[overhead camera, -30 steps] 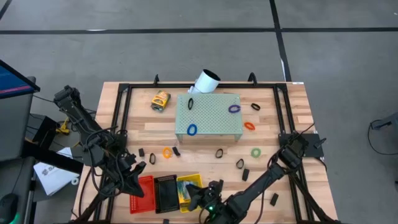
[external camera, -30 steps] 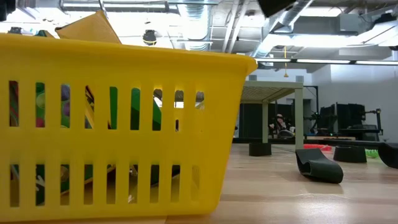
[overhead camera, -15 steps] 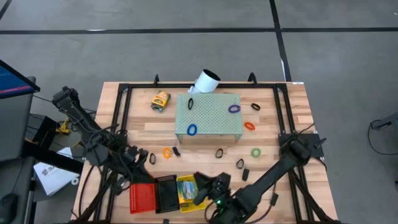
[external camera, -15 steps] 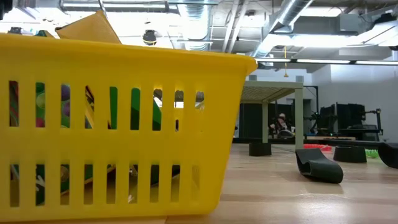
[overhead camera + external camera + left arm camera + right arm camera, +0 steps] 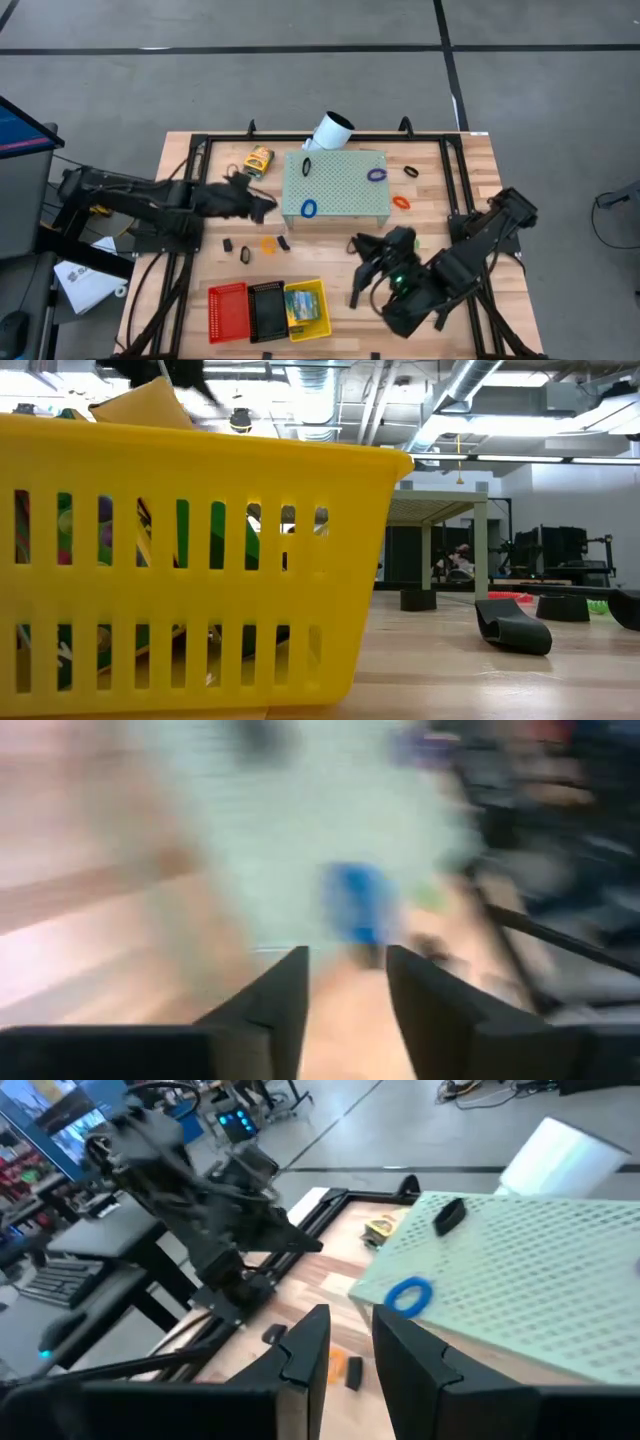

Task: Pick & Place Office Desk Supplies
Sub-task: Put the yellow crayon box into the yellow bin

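Observation:
The office desk supplies lie scattered on the wooden table. A crayon box [image 5: 258, 160] lies far left. A blue loop [image 5: 308, 208], a purple loop [image 5: 376, 174] and a black clip [image 5: 306, 166] sit on the pale green block [image 5: 340, 185]. An orange loop [image 5: 268, 244] and black clips [image 5: 245, 255] lie on the wood. My left gripper [image 5: 268, 207] [image 5: 345, 985] hovers open at the block's left edge, facing the blue loop [image 5: 357, 905]. My right gripper [image 5: 362, 265] [image 5: 345, 1355] hangs open and holds nothing, near the block's near right corner.
Red [image 5: 228, 312], black [image 5: 266, 310] and yellow [image 5: 305, 308] baskets stand at the near edge; the yellow one [image 5: 200, 560] holds crayon boxes. A white tube [image 5: 330, 130] lies behind the block. More loops [image 5: 401, 202] lie to its right. A black frame [image 5: 195, 190] borders the table.
My left gripper has swung from beside the baskets toward the far edge and the right, to the pale green block's left edge. My right gripper has risen from over the yellow basket and gone toward the table's right and far side.

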Available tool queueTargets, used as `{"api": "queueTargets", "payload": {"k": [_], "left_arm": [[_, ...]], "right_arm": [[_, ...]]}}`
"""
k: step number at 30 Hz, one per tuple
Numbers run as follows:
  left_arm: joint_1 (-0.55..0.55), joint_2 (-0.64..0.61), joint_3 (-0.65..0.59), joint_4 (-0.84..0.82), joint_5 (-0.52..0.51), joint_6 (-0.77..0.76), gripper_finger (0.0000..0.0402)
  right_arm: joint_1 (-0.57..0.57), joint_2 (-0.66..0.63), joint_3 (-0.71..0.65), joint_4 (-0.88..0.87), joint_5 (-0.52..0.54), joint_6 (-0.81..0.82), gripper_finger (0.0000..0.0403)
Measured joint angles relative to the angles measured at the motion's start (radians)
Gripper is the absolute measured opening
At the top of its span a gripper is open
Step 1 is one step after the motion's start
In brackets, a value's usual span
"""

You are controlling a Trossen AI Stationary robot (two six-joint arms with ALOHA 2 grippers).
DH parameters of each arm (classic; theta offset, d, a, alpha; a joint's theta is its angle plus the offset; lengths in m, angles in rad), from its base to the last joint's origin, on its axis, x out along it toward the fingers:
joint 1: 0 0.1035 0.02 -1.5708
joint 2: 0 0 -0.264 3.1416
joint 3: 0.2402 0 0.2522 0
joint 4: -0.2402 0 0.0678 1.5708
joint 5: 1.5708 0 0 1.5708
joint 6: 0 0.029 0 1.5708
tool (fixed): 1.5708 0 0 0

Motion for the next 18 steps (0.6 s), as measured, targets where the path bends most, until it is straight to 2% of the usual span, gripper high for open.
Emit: {"api": "queueTargets", "payload": {"k": [5, 7, 13, 18], "left_arm": [[0.098, -0.056, -0.001, -0.302, -0.121, -0.153, 0.0195], [0.107, -0.08, -0.009, -0.348, -0.163, -0.219, 0.021], [0.158, -0.162, -0.152, -0.246, -0.156, -0.386, 0.021], [0.206, -0.202, -0.308, -0.044, -0.14, -0.508, 0.0195]], "right_arm": [[0.016, -0.046, 0.0, -0.056, 0.0, 0.0, 0.0077], [0.02, -0.055, 0.0, -0.069, 0.0, -0.001, 0.0077], [0.0, -0.083, 0.0, -0.124, 0.0, 0.004, 0.0077], [-0.029, -0.134, 0.0, -0.151, 0.0, 0.033, 0.0077]]}}
